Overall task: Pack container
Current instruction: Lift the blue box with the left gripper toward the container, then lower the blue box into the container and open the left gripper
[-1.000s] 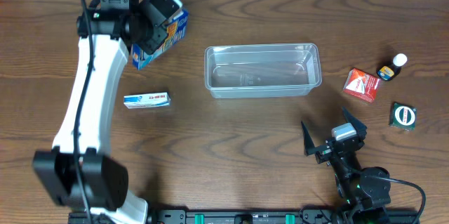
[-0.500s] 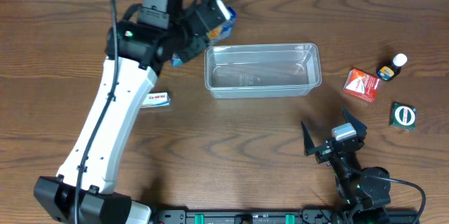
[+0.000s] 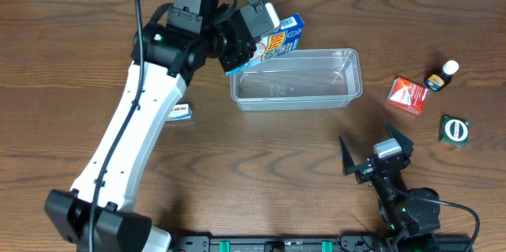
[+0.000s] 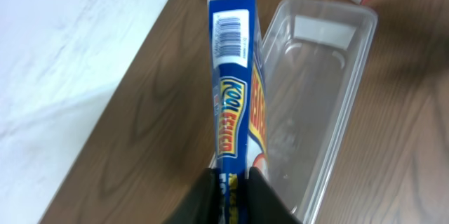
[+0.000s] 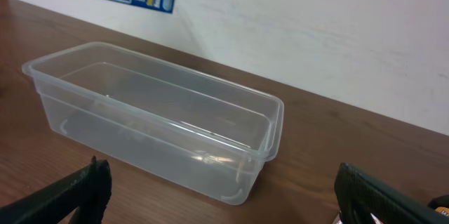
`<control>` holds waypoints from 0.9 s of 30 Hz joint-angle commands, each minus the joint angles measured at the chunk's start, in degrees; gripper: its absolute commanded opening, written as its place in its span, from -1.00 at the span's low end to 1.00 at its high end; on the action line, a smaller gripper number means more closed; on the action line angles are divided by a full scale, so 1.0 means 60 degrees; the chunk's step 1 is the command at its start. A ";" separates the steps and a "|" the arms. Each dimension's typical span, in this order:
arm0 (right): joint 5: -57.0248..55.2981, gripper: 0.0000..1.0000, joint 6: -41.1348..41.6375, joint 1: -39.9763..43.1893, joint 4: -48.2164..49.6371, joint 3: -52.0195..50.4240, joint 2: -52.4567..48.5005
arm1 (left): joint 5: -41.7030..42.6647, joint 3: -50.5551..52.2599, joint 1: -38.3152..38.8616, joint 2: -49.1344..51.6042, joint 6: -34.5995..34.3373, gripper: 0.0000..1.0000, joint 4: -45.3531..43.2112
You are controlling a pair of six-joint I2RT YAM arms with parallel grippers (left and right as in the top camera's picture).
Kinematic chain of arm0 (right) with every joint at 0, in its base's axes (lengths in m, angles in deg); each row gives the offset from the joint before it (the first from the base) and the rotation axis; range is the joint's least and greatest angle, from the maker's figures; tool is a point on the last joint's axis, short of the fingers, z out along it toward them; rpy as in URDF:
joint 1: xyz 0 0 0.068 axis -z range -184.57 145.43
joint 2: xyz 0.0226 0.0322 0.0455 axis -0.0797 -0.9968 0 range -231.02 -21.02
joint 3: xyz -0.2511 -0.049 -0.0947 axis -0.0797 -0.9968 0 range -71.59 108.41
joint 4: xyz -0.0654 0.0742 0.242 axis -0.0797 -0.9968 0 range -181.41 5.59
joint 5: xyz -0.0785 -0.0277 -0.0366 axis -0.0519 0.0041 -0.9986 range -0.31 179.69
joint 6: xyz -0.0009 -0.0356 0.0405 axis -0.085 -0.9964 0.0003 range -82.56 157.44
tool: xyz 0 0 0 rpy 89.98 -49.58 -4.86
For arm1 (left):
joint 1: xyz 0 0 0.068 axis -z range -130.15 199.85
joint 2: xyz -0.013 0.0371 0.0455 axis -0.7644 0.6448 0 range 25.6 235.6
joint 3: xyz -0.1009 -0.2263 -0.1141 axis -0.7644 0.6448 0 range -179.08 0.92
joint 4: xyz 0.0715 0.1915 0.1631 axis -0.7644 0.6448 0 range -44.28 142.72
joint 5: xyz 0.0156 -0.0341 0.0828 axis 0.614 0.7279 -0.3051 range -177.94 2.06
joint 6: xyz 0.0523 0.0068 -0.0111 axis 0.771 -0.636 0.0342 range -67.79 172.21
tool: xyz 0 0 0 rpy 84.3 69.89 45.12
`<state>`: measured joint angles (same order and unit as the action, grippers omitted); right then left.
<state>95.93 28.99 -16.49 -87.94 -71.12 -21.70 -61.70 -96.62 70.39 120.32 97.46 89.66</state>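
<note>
The clear plastic container (image 3: pixel 296 79) sits empty at the table's middle back; it also shows in the left wrist view (image 4: pixel 330 104) and the right wrist view (image 5: pixel 154 122). My left gripper (image 3: pixel 251 40) is shut on a blue box (image 3: pixel 277 43) and holds it tilted in the air over the container's left back corner. In the left wrist view the box (image 4: pixel 235 83) runs up from the fingers (image 4: pixel 235 192), beside the tub. My right gripper (image 3: pixel 377 153) is open and empty near the front edge, facing the container.
A small white and blue box (image 3: pixel 181 110) lies partly under the left arm. At the right are a red box (image 3: pixel 407 95), a small dark bottle with a white cap (image 3: pixel 440 77) and a green square packet (image 3: pixel 454 130).
My left gripper has carried the blue box rightward from the back left of the table to above the container's left end. The right arm has not moved.
</note>
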 commanded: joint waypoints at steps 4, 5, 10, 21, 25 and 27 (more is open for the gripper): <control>0.0073 0.98 -0.0142 -0.0022 -0.0018 -0.0025 0.0047 | 0.1206 -0.0193 0.0011 0.0703 0.0033 -0.57 -0.0379; 0.0073 0.98 -0.0142 -0.0022 -0.0018 -0.0025 0.0051 | 0.1206 -0.0193 0.0011 0.0783 0.0033 -0.57 -0.0379; 0.0073 0.99 -0.0142 -0.0022 -0.0018 -0.0025 0.0051 | 0.1348 -0.0193 0.0015 0.1319 0.0036 -0.57 -0.0437; 0.0073 0.99 -0.0142 -0.0022 -0.0018 -0.0025 0.0051 | 0.1348 -0.0193 0.0011 0.1865 0.0033 -0.57 -0.0495; 0.0073 0.99 -0.0142 -0.0022 -0.0018 -0.0025 0.0051 | 0.1344 -0.0193 0.0011 0.1858 0.0022 -0.57 -0.0452; 0.0073 0.98 -0.0142 -0.0022 -0.0018 -0.0025 0.0051 | 0.1344 -0.0193 0.0011 0.1858 0.0022 -0.58 -0.0368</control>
<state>95.93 28.99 -16.49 -87.94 -71.12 -21.70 -54.89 -96.62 70.39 131.60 97.33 87.08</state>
